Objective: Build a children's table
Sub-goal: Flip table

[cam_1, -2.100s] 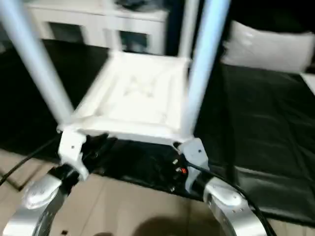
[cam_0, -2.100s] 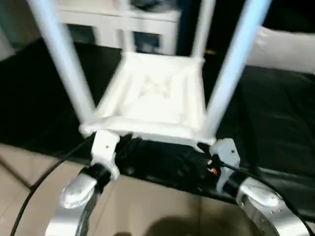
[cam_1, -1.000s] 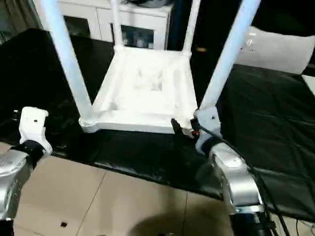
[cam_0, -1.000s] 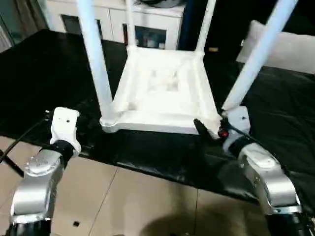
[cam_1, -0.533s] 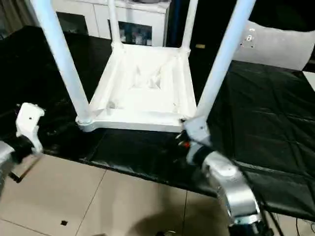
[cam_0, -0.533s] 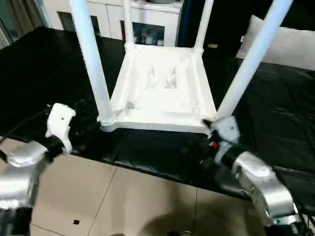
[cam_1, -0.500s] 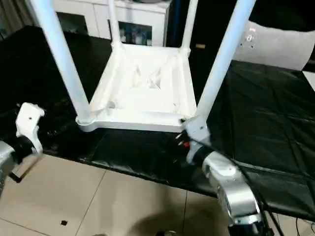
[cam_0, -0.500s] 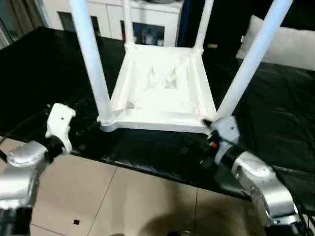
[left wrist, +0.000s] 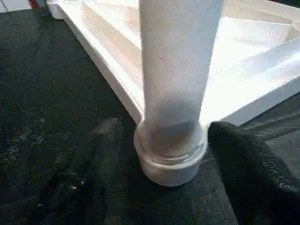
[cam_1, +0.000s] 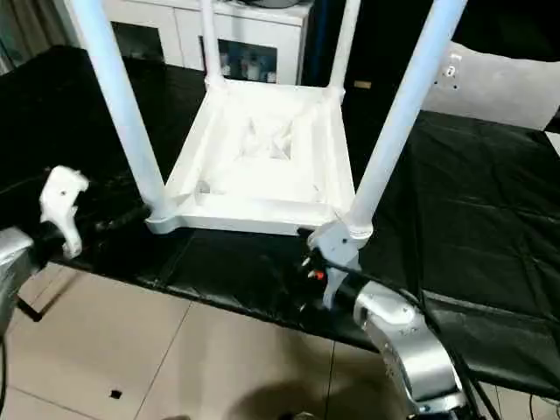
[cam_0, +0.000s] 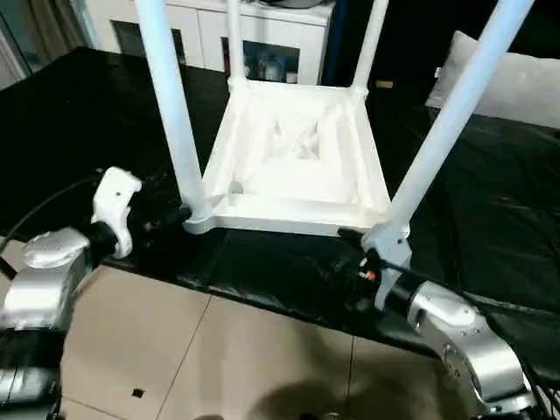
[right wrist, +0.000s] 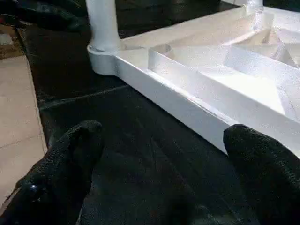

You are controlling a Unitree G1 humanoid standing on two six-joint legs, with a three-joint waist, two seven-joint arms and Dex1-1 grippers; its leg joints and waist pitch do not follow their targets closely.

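Children's table sits upside down on the black-covered work surface, near its front edge, with all four legs seated in the corner sockets and pointing up.

Change over the last couple of seconds: both arms were tight under the front edge of the top; since then the left arm swung out to the left, and the right arm shifted only slightly. The left gripper now brackets the base of the front-left leg, its fingers spread wide either side of the socket collar and gripping nothing. The right gripper sits just below the front rim near the front-right leg, likewise wide open and empty.

My read: assembly looks essentially done; what's probably left is a seating check or flipping it upright.

Materials: the table is glossy white moulded plastic. The top is rectangular with a raised rim and diagonal stiffening ribs; the legs are long, round and tapered, each ending in a stepped collar. The cover is thin, wrinkled black sheeting with a slight sheen. A white glass-doored cabinet stands behind, with beige floor tiles below.
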